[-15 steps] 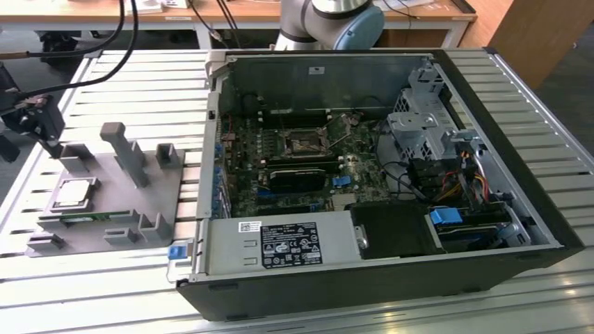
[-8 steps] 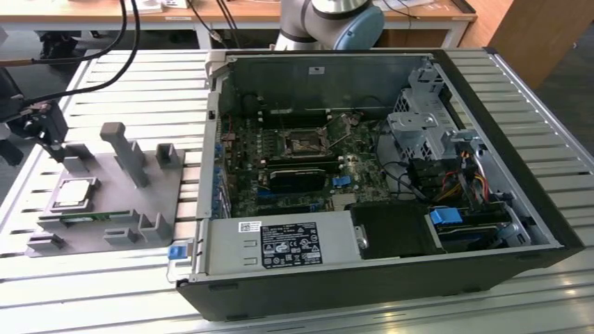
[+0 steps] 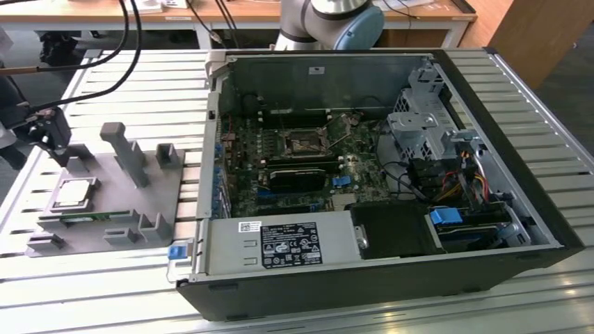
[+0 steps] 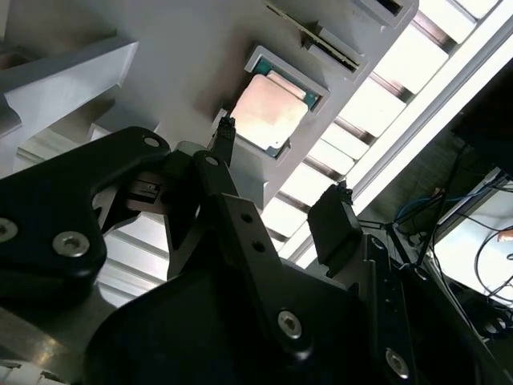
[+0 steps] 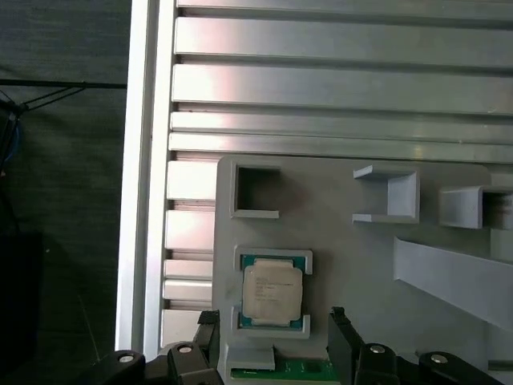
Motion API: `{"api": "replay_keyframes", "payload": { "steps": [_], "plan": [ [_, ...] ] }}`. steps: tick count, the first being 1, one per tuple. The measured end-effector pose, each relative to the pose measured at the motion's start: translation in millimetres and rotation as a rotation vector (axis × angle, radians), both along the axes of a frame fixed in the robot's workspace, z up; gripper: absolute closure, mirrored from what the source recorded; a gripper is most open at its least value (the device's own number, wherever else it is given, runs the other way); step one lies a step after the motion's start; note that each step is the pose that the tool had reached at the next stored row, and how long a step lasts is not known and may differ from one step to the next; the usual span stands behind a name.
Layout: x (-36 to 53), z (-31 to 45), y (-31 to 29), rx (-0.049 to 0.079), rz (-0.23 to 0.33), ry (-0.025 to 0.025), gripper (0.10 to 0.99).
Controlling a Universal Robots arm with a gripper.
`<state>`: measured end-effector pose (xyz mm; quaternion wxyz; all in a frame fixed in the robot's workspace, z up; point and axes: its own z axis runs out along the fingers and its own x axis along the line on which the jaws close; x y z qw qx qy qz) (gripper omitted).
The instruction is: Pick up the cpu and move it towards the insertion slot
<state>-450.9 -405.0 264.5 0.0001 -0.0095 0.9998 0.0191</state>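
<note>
First wrist view: claw (image 5: 272, 317) wide, empty, above the cpu (image 5: 272, 290). An off-centre descent could jam it on the holder (image 5: 361, 273). Exterior view: insertion slot (image 3: 302, 145) roughly three o'clock from the cpu.

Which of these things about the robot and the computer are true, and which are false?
1. The cpu lies in a grey holder. True.
2. The jaws are squeezing the cpu. False: they stand open and are not shut on it.
3. The cpu sits in the insertion slot. False: it is in the holder, outside the computer case.
4. The computer case is open, so you can see inside. True.
</note>
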Motion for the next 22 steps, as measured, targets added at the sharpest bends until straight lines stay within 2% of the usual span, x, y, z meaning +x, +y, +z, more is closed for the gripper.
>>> {"api": "replay_keyframes", "payload": {
  "steps": [7, 14, 22],
  "plan": [
    [-0.2, -10.0, -0.6, 0.0, 0.0, -0.0002, 0.439],
    [-0.8, -21.5, -1.3, -0.001, 0.0, -0.0043, 0.439],
    [-0.8, -34.9, -1.8, -0.001, 0.0, -0.0051, 0.439]
  ]
}}
